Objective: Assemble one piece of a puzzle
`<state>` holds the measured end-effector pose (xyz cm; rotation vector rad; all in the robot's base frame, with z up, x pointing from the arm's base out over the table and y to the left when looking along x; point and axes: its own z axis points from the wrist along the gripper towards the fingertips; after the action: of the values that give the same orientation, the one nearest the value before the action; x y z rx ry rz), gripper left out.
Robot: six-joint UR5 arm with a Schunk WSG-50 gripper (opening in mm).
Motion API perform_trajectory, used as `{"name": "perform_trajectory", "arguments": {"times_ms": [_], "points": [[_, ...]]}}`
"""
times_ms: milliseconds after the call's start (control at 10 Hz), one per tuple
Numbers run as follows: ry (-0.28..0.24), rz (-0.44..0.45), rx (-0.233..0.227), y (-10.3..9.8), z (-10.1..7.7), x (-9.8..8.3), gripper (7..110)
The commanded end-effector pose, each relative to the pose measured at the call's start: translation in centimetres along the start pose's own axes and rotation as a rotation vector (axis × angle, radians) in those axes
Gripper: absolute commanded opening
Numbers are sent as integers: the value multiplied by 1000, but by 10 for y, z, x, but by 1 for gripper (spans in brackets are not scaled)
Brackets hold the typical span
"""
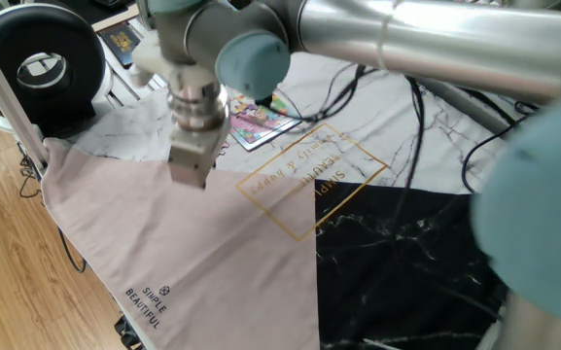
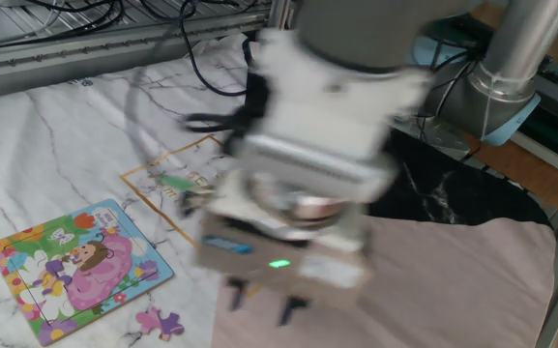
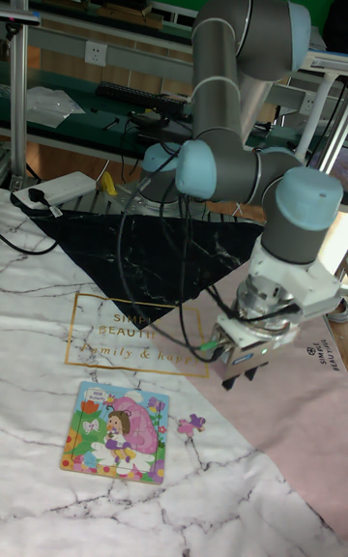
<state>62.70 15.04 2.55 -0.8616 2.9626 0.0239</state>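
Observation:
The puzzle (image 2: 80, 271) lies flat on the marble part of the cloth, a small square board with a pink, yellow and green cartoon; it also shows as the puzzle (image 3: 116, 429) and the puzzle (image 1: 261, 119). Just off its near corner lies the tiny purple piece (image 2: 158, 322), also seen as the piece (image 3: 190, 424). My gripper (image 2: 261, 304) hovers above the pink part of the cloth a little to the right of the piece, motion-blurred, fingers pointing down and apart with nothing between them. The tall view shows the gripper (image 3: 240, 380) open too. From the other side the gripper (image 1: 191, 173) partly hides the piece.
A cloth with pink, black marbled and white marbled areas covers the table. A black round device (image 1: 37, 63) stands at the corner. Cables (image 3: 145, 257) trail from the arm. A white power strip (image 3: 66, 188) lies at the back.

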Motion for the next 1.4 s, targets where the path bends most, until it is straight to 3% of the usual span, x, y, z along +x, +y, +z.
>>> {"name": "perform_trajectory", "arguments": {"times_ms": [0,200,500,600,700,800,900,1100,1300], "points": [[-56,42,40,-43,1,-36,44],[-37,42,71,-65,-19,-34,44],[-44,33,81,-85,5,-32,44],[-42,35,80,-86,9,-32,44],[-13,32,51,-78,8,-24,44],[42,34,9,-65,4,-9,44],[81,28,5,-64,3,1,44],[88,-28,0,-63,3,2,44],[59,-30,12,-66,4,-5,44]]}}
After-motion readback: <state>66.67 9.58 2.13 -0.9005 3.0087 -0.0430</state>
